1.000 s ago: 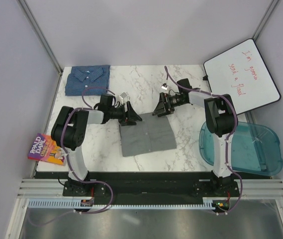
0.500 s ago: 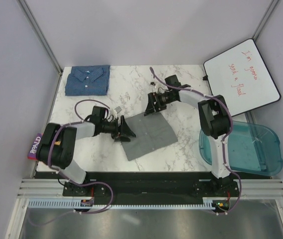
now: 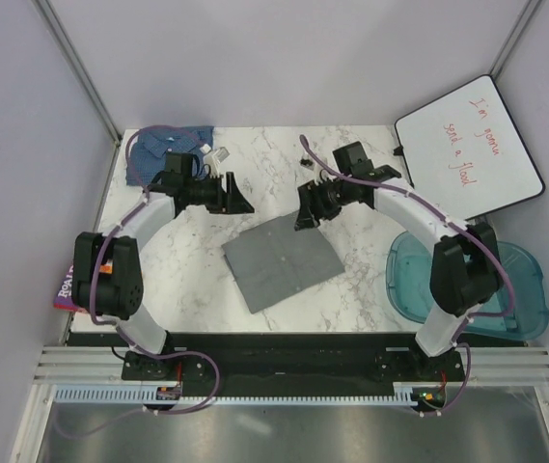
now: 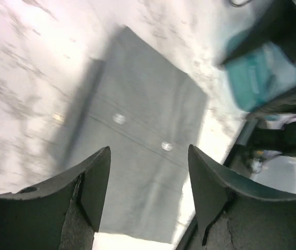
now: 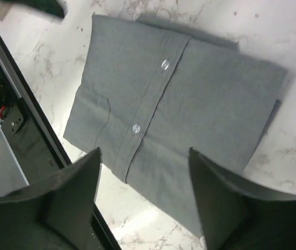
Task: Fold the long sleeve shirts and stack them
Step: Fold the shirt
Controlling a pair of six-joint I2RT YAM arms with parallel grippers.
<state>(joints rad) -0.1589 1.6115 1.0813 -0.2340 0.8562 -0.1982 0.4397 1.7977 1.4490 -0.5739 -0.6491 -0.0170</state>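
The grey shirt point(image 3: 282, 262) lies folded flat in the middle of the marble table point(image 3: 370, 253). It is turned at a slant, and one corner points to the near edge of the table. Its button strip faces up. Bare marble shows all around it.

The left gripper point(image 3: 235, 198) hangs past the shirt's far left corner, not touching it. Its fingers are spread wide with nothing between them. The right gripper point(image 3: 306, 212) hangs just past the shirt's far edge. Its fingers are spread too and hold nothing.

The blue shirt point(image 3: 168, 143) sits in the far left corner, well apart from the grey one and partly behind the left arm. A teal tray point(image 3: 510, 285) sticks out over the right edge. A whiteboard point(image 3: 472, 145) leans at the far right.
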